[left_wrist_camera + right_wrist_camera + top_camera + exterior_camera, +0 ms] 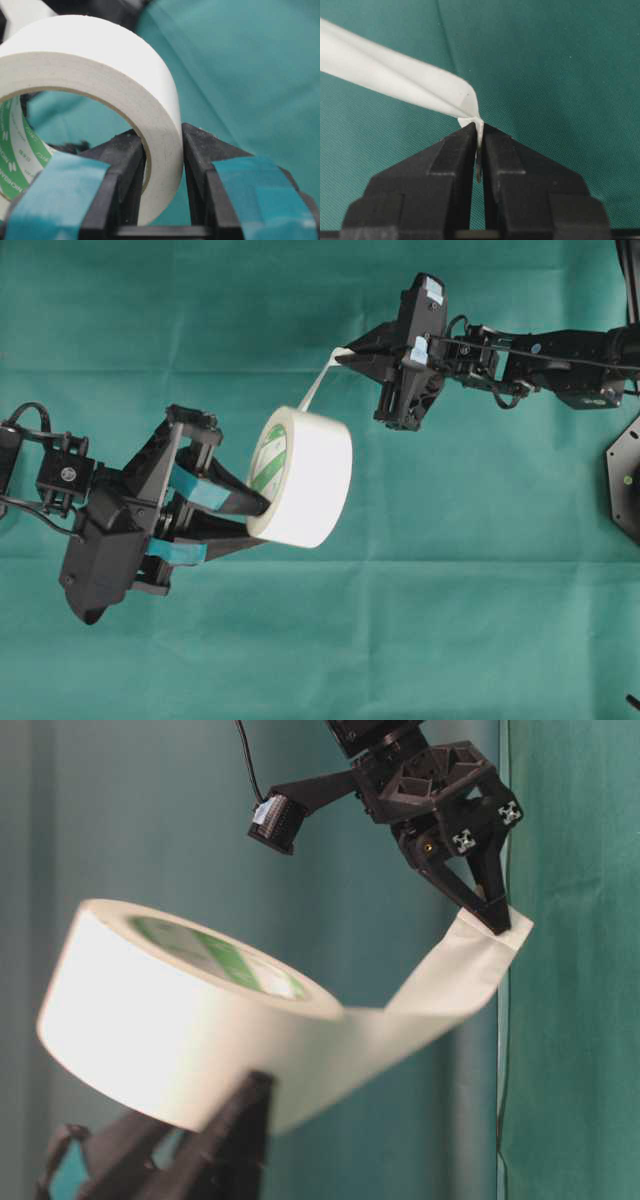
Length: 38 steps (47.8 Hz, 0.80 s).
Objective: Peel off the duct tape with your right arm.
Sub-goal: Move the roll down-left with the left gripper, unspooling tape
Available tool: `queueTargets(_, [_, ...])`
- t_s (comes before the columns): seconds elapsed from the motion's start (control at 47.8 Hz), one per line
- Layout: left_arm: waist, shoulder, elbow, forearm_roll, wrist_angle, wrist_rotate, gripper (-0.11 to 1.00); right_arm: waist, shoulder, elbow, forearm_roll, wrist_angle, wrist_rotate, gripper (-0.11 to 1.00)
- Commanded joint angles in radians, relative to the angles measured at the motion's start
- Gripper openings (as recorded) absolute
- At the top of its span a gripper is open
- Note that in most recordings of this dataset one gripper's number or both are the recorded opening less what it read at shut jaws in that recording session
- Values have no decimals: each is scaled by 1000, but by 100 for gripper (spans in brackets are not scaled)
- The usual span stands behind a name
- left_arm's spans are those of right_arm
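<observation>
The duct tape [305, 475], a wide white roll with a green-and-white striped core, hangs above the cloth. My left gripper [262, 518], its fingers covered in teal strips, is shut on the roll's wall, one finger inside the core and one outside [162, 150]. A loose white strip [318, 385] runs up and to the right from the roll. My right gripper [345, 357], on the right arm [530, 350], is shut on the strip's end; the pinched tip shows between the black fingertips [479, 131]. From table level the strip [455, 985] stretches from roll [170, 1020] to right gripper [497, 920].
Green cloth [450, 590] covers the whole table. A black hexagonal fixture [625, 475] sits at the right edge. A vertical fold in the green backdrop [502, 1020] shows behind the right gripper.
</observation>
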<state>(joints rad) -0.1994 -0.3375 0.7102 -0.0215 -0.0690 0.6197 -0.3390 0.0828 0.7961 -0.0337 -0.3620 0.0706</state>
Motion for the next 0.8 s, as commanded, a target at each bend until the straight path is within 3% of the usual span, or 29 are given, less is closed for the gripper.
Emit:
queueTargets(0.0, [-15,-28,-28,3,40,0,20,-11,-26,-12,0,2,0,-9])
queueTargets(0.251, [-44,-28,-32,3,109,2,20,-17,-26,-12,0,17,3,-9])
queueTargets(0.774, [-130,-25,-37,3,129,-8,20,-40,21,-83,0,72,11,-9])
